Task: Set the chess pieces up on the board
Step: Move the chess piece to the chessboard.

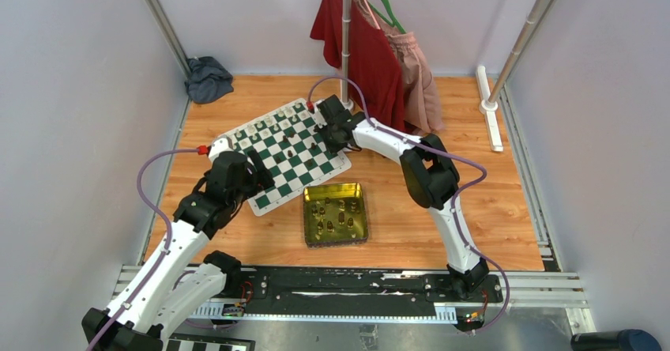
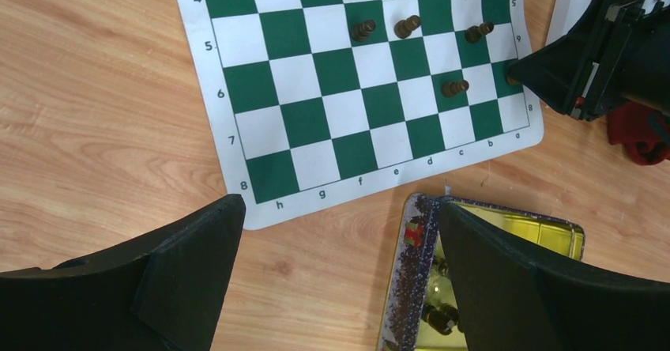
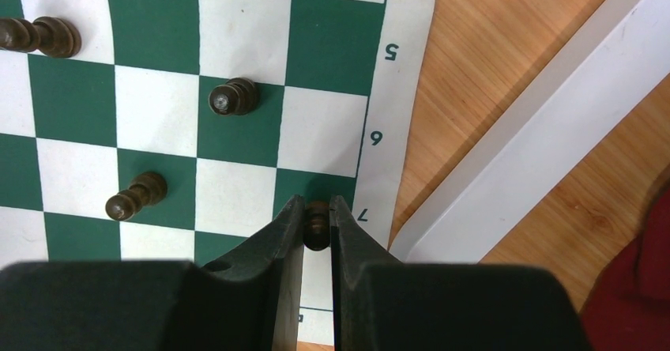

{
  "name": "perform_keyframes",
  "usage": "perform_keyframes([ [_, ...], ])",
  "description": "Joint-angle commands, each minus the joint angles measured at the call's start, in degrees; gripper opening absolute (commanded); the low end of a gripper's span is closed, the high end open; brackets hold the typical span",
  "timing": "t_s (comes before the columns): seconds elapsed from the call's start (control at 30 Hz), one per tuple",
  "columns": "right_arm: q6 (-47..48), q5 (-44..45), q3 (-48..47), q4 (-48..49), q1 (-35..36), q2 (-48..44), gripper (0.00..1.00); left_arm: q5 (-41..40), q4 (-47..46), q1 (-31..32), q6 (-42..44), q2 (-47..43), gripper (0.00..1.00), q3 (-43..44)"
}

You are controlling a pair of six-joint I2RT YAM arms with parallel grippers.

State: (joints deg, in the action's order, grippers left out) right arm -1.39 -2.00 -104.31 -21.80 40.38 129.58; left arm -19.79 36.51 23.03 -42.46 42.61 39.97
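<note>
Right jaws clench a tiny dark pawn (image 3: 317, 224) by its stem, the board (image 3: 158, 106) edge square just beneath them. Likely light, smooth, easily toppled: a mid-stem pinch suits. Left jaws gape, empty.

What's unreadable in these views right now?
- Right wrist: the right gripper hides the base of the dark brown chess piece it pinches; contact with the green-and-white board unclear.
- Left wrist: left gripper and bottom edge hide most of the gold-green metal tin.
- Top: cream-white chess pieces too small to identify.

Dark chessmen (image 2: 363, 29) on green-white board (image 2: 316, 122)
</note>
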Motion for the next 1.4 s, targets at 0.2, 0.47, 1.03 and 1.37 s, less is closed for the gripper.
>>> perform_keyframes([
  [0.2, 0.2, -0.6, -1.8, -0.5, 1.2, 0.0, 0.01, -1.2, 0.0, 0.3, -0.6, -0.3, 1.0, -0.8],
  [0.47, 0.7, -0.2, -1.8, -1.4, 1.2, 0.5, 0.23, -1.1, 0.0, 0.3, -0.6, -0.5, 1.0, -1.2],
  [1.03, 1.2, -0.3, -7.7, -3.6, 1.9, 0.3, 0.44, -1.1, -0.6, 0.3, -0.4, -0.2, 1.0, -1.0],
  [1.37, 1.2, -2.1, -13.4, -5.4, 2.7, 3.9, 0.5, -1.5, -0.5, 0.3, -0.2, 0.3, 1.0, -0.5],
])
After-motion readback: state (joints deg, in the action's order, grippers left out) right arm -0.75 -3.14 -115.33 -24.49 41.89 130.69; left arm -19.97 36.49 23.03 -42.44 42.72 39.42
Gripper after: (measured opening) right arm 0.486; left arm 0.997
